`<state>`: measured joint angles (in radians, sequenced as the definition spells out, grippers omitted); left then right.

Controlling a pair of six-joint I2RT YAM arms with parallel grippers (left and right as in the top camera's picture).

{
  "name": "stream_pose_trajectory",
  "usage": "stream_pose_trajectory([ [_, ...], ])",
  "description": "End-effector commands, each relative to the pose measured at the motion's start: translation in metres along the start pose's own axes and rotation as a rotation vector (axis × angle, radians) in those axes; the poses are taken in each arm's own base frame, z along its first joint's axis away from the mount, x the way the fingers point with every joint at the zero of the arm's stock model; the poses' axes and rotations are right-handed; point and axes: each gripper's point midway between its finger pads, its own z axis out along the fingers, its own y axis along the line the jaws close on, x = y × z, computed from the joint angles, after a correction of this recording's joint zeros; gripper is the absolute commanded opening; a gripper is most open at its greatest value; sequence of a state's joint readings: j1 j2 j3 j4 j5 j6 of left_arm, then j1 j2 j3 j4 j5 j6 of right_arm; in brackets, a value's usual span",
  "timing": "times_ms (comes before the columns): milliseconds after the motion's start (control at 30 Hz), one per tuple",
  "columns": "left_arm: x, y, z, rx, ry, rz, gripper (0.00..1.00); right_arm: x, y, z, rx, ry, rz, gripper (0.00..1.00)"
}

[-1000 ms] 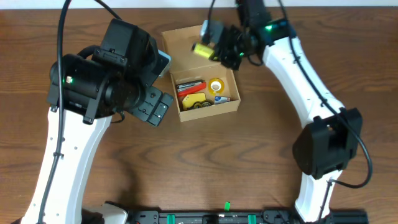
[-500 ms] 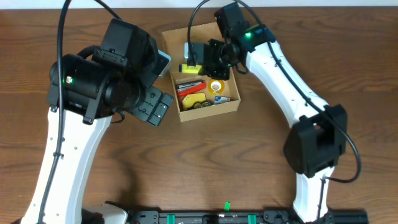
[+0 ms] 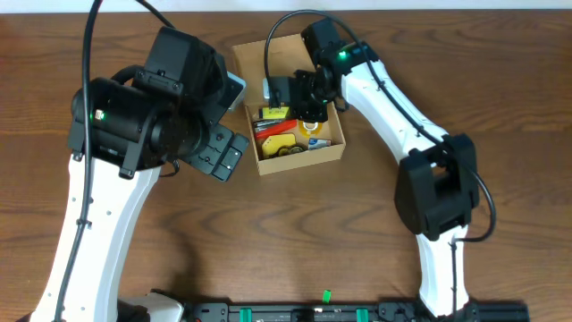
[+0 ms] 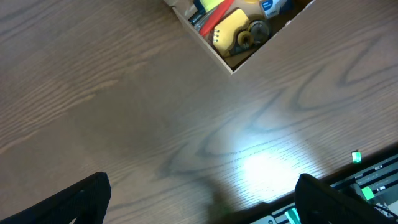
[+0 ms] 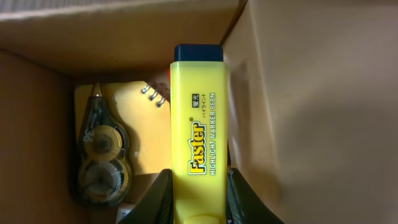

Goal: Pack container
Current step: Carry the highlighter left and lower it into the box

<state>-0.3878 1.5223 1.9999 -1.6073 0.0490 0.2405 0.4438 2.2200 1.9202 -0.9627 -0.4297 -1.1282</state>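
Observation:
The tan cardboard container (image 3: pixel 330 148) stands open at the table's back middle, its flap lid (image 3: pixel 259 55) laid back. It shows in the left wrist view (image 4: pixel 231 62) and the right wrist view (image 5: pixel 118 37) too. My right gripper (image 3: pixel 284 100) is shut on a yellow highlighter (image 5: pixel 199 143) and holds it down inside the container, near a yellow notepad and a dark correction tape dispenser (image 5: pixel 102 155). In the box also lie a red item (image 3: pixel 268 127) and a roll of tape (image 3: pixel 310 124). My left gripper (image 4: pixel 199 199) is open and empty over bare table, left of the container.
A black rail with green lights (image 3: pixel 357 313) runs along the table's front edge. The left arm's bulky body (image 3: pixel 152 107) hangs just left of the container. Brown wood table (image 3: pixel 313 233) lies in front of the box.
My right gripper has carried the yellow highlighter from above the box's back right corner leftward and down into the container. The left arm has not moved.

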Motion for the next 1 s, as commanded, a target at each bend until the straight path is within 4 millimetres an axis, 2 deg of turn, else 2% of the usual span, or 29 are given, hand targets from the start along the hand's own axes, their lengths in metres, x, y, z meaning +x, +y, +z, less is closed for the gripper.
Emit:
stream_pose_trajectory([
  [0, 0.005, 0.000, -0.007, -0.005, 0.000, 0.006, 0.95, 0.000, 0.005, 0.013, -0.030, -0.007, -0.013, 0.01],
  [233, 0.005, 0.000, -0.007, -0.005, 0.000, 0.006, 0.95, 0.009, 0.005, 0.029, -0.048, 0.002, -0.003, 0.01],
  [533, 0.005, 0.000, -0.007, -0.005, 0.000, 0.006, 0.95, 0.007, -0.002, 0.033, -0.021, -0.010, -0.017, 0.04],
  [667, 0.005, 0.000, -0.007, -0.005, 0.000, 0.006, 0.95, 0.007, -0.002, 0.033, -0.022, -0.010, -0.016, 0.16],
  [767, 0.005, 0.000, -0.007, -0.005, 0.000, 0.006, 0.95, 0.007, -0.002, 0.033, -0.022, -0.011, -0.016, 0.30],
  [967, 0.005, 0.000, -0.007, -0.005, 0.000, 0.006, 0.95, 0.007, -0.002, 0.033, -0.021, -0.010, -0.016, 0.39],
])
